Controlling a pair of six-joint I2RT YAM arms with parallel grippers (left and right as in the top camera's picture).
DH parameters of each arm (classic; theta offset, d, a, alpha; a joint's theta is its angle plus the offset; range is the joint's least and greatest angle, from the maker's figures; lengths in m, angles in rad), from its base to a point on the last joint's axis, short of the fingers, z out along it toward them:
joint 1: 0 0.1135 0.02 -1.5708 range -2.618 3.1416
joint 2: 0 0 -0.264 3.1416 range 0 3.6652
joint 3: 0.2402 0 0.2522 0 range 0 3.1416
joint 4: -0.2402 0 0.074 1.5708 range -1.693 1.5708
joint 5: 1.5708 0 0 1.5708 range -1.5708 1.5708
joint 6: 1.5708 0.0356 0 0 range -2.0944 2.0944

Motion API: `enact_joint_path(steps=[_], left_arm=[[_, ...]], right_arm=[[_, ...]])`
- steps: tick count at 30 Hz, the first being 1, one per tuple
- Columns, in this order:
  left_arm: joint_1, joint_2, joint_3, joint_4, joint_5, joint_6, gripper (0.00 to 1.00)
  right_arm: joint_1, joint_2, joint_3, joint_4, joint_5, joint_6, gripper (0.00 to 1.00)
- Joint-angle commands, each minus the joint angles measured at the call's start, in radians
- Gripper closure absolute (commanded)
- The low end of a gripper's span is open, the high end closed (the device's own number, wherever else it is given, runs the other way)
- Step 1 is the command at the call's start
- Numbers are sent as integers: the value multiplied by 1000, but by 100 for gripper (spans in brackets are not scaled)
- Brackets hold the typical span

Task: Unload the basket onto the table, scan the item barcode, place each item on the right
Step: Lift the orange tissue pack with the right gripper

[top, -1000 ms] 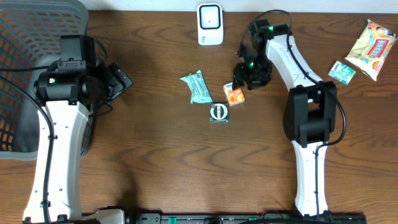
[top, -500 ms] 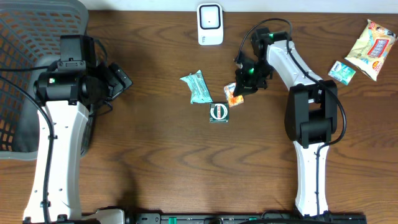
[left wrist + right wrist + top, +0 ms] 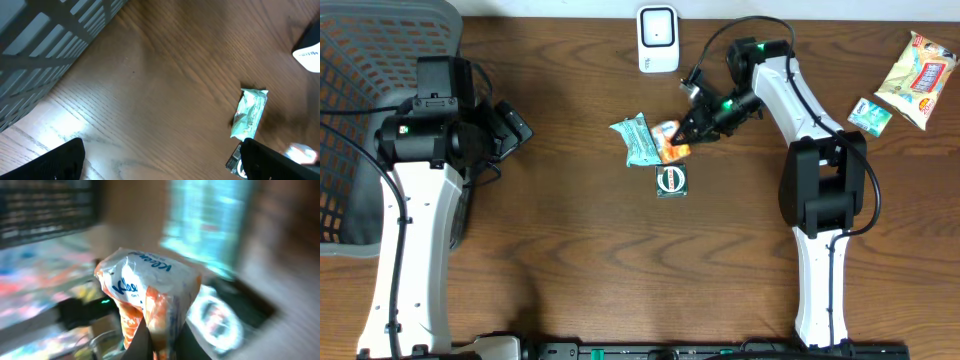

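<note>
Now that our right gripper has clamped and lifted the orange packet (left gripper gapes idle), we hold it near the scanner, not yet scanned.

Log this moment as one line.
right gripper: shut on orange packet, held aloft | left gripper: open, empty | white scanner: not yet reached
</note>
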Motion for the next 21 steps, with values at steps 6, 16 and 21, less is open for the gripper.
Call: enact_joint_path(steps=[6,16,21], left_arm=[[5,1,-1,0,-13,-1,3],[5,1,-1,0,-13,-1,2],[5,1,-1,0,-13,-1,2]], right_arm=[[-26,-40,20,-33,-377,-212,99],[-90,-40,18,-281,-377,-522,99],[-126,-43,3,-282,-362,-502,99]])
